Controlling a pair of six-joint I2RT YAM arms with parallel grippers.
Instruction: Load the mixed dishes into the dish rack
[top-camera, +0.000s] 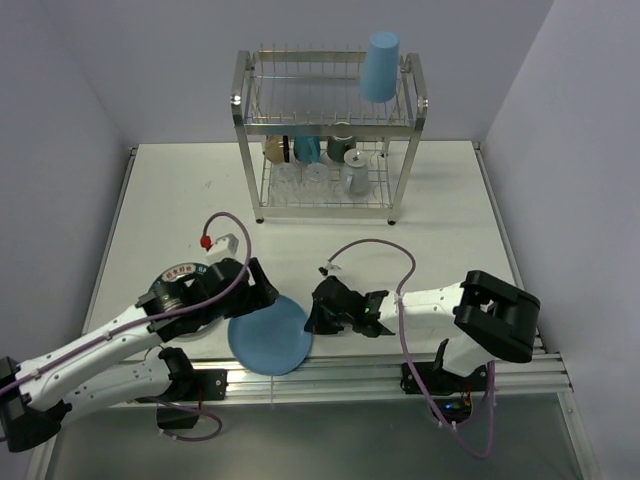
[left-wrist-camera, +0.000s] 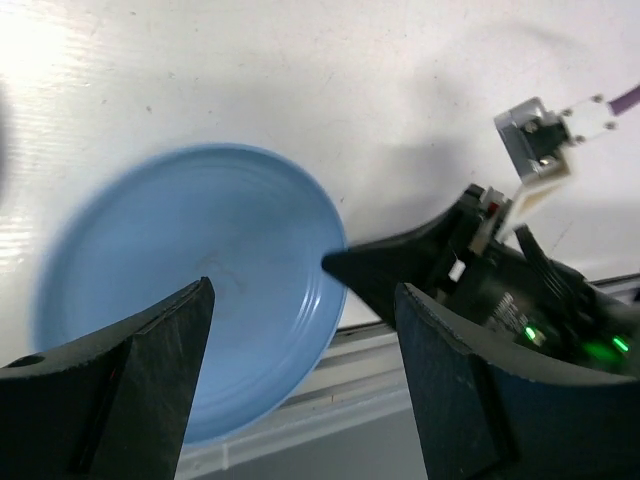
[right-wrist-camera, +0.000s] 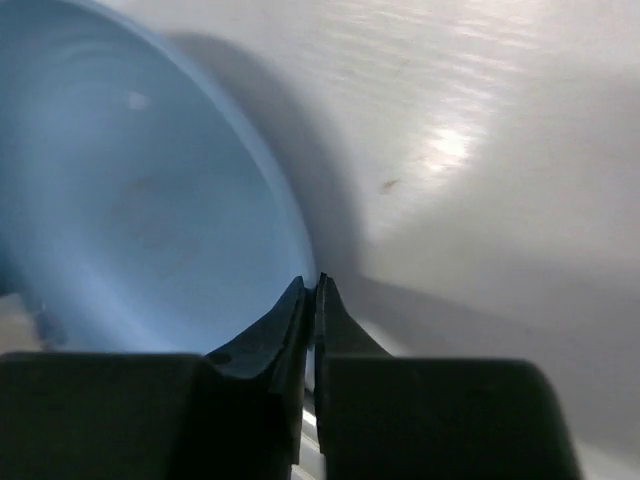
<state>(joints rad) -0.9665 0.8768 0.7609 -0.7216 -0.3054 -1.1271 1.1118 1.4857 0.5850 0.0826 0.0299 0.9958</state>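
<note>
The blue plate (top-camera: 268, 340) lies at the table's near edge, partly overhanging the front rail. My right gripper (top-camera: 313, 322) is shut on the plate's right rim; in the right wrist view its jaws (right-wrist-camera: 312, 285) pinch the edge of the plate (right-wrist-camera: 130, 200). My left gripper (top-camera: 260, 290) hangs open over the plate's left side, its fingers (left-wrist-camera: 170, 340) wide apart above the plate (left-wrist-camera: 190, 300) and touching nothing. The dish rack (top-camera: 243, 100) stands at the back. An upturned blue tumbler (top-camera: 380, 66) sits on its top tier.
The rack's lower tier holds a cream cup (top-camera: 277, 150), a pale blue mug (top-camera: 307, 150), a dark mug (top-camera: 342, 143) and clear glasses (top-camera: 355, 176). The metal front rail (top-camera: 350, 370) runs just under the plate. Walls close in on both sides.
</note>
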